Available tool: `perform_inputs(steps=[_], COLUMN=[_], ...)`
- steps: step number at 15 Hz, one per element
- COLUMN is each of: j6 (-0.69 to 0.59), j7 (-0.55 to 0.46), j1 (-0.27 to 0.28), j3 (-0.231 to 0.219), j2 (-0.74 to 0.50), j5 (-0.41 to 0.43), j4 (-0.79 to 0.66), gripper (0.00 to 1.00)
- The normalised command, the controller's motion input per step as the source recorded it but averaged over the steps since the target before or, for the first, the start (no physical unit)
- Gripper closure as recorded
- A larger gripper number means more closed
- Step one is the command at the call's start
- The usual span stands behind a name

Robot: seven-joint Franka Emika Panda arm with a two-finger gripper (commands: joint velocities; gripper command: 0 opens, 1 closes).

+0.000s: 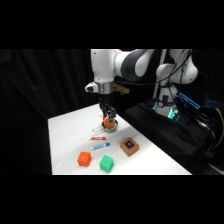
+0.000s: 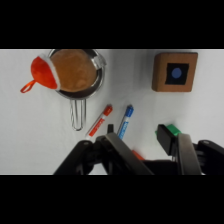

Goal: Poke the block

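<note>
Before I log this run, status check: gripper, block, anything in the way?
Gripper open, empty, above the table. Block untouched, upright, clear on all sides. Red marker and blue marker lie nearer the gripper, apart from it.

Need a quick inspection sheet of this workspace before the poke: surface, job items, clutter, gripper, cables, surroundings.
Surface: white table, no spills seen.
Job's things: block with blue spot, upright, untouched, apart from everything else.
Clutter: metal strainer with a brown red-capped toy in it; red marker; blue marker; orange cube; green cube.
Grippers: gripper open, holding nothing, above the strainer in the side view.
Cables: black ones along the arm, a yellow one near the robot base.
Surroundings: black curtain behind.
</note>
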Motion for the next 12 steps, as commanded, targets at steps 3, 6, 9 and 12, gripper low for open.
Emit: perform_inputs(steps=[3,6,9,12], j6=[0.15,0.18,0.22,0.29], j7=[0.12,0.13,0.12,0.13], j1=[0.061,0.066,0.067,0.07], j3=[0.049,0.055,0.058,0.057], j2=[-0.25,-0.24,-0.19,-0.14], j5=[-0.05,-0.051,-0.043,-0.054], j4=[-0.28,-0.3,-0.29,-0.27], gripper=[0.63,0.89,0.99,0.92])
